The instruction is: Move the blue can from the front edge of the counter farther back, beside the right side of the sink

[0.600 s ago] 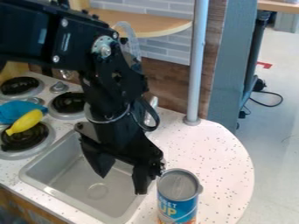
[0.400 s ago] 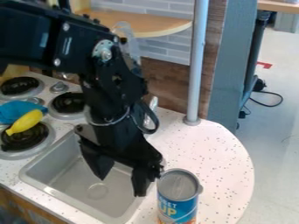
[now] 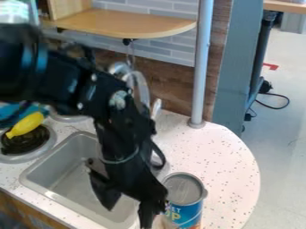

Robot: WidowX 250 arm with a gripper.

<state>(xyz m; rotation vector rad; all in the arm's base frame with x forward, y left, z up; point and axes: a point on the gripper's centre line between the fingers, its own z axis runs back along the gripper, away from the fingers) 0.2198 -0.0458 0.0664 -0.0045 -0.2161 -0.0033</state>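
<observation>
The gripper (image 3: pixel 128 217), fingers spread and empty, has shifted toward 6 o'clock over the sink (image 3: pixel 44 190), while the can (image 3: pixel 188 209) stays upright at the sink's 4 o'clock, suggesting positioning beside it, with no grasp yet made.

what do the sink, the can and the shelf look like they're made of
Sink: looks like metal, satin grey, going by its soft sheen and smooth rim.
Can: probably metal or card under a glossy printed blue wrap; its top is dull grey.
Shelf: wood or wood-look laminate, smooth, pale tan with a lighter edge.
</observation>
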